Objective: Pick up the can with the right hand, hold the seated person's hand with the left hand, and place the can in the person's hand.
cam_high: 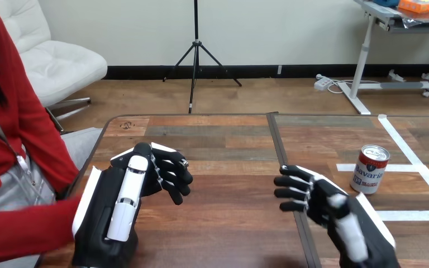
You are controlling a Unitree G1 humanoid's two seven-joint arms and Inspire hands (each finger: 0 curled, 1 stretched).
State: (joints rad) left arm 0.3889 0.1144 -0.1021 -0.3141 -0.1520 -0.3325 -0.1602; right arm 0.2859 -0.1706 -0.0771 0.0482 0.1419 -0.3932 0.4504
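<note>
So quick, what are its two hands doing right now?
Left hand: nearly closed, fingers curled, holding nothing.
Right hand: open, empty; the red-and-white metal can stands apart beside it.

The wooden table [223,223] is built of planks in mixed brown tones, with a rounded corner at the far left. A dark seam [282,162] runs from the far edge toward the near one. Right of it lie white tape strips [406,151] — one long diagonal, two crossing it.
</note>
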